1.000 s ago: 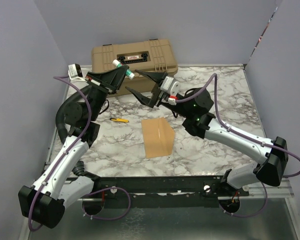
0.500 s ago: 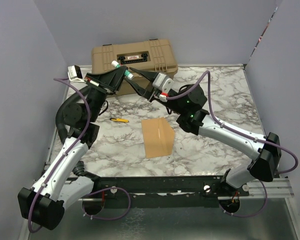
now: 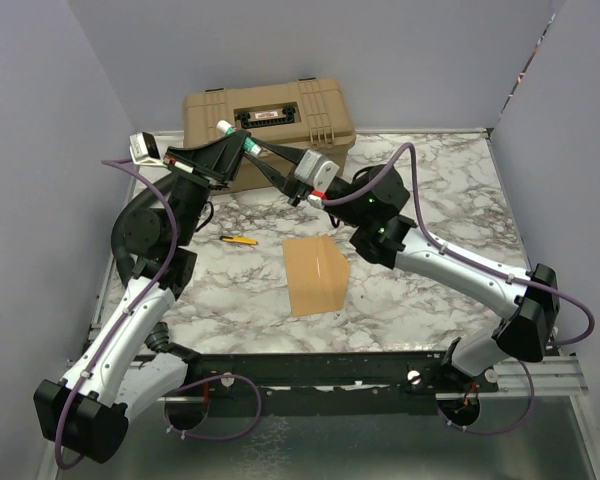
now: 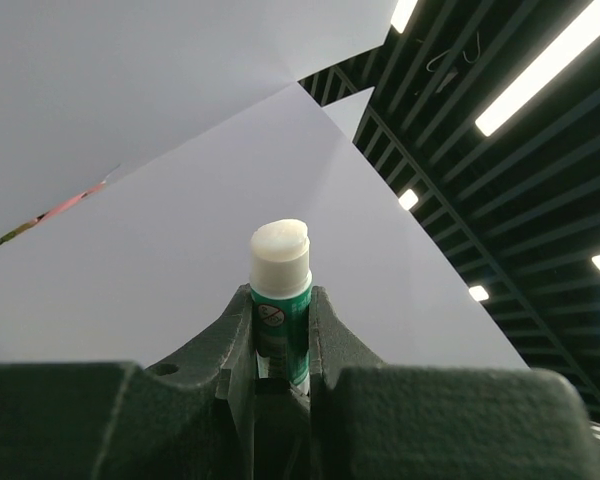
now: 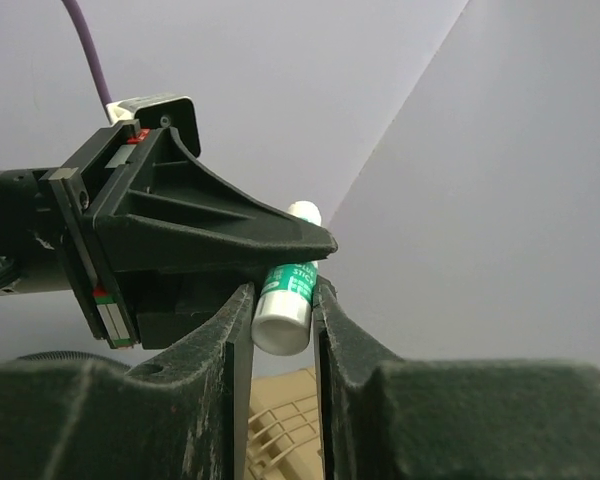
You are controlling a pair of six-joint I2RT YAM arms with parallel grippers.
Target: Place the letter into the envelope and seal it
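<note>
The kraft-brown envelope [image 3: 315,275] lies flat on the marble table in front of both arms. The letter is not in view. My left gripper [image 3: 235,140] is raised above the table and is shut on a green glue stick [image 3: 242,142]. In the left wrist view [image 4: 280,300] the stick [image 4: 281,300] stands between the jaws with its white end showing. My right gripper [image 3: 262,153] meets it there. In the right wrist view [image 5: 283,290] its fingers press both sides of the stick's white base [image 5: 283,318].
A big tan plastic case [image 3: 268,115] stands at the table's back. A small yellow pen-like tool [image 3: 240,240] lies left of the envelope. Grey walls close in the left, back and right sides.
My right gripper has moved left and up to the left gripper and closed its fingers around the glue stick's base. The left gripper and the envelope have stayed put.
</note>
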